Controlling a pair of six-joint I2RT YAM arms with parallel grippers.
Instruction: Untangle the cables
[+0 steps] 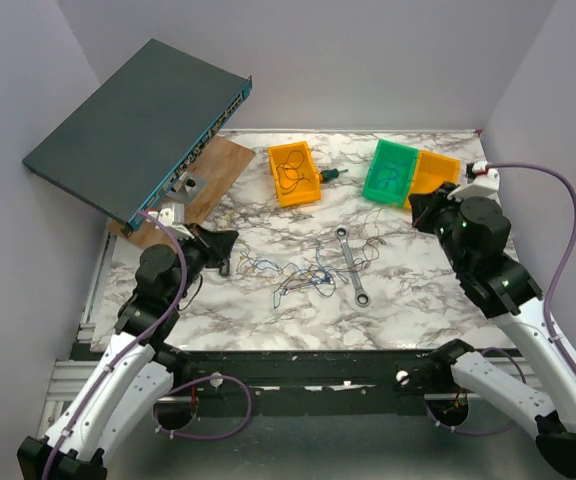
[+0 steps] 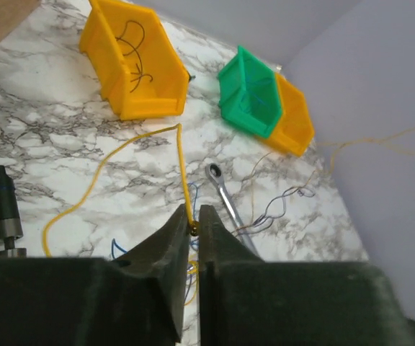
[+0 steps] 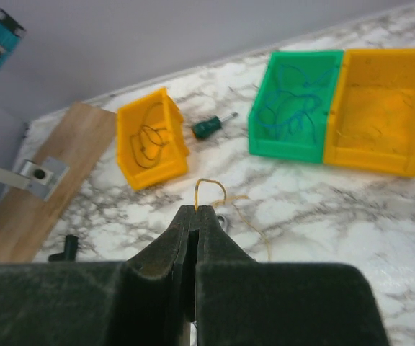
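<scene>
The cables [image 1: 308,270] lie mid-frame on the tabletop [image 1: 218,320] in the top view: light, limp, slippery. Jaws of my left gripper [image 2: 193,214] and right gripper [image 3: 195,210] are each pinched on 1 yellow strand [image 2: 181,155]. I would grip near strand ends.

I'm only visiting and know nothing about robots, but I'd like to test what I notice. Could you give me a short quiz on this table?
1. True or false: the green bin holds blue wires.
2. Which tool lies beside the tangle? A: wrench. B: hammer. C: scissors.
3. Fill in: the left gripper pinches a thin ___ wire.

Key: 1 true; 2 A; 3 yellow.
</scene>
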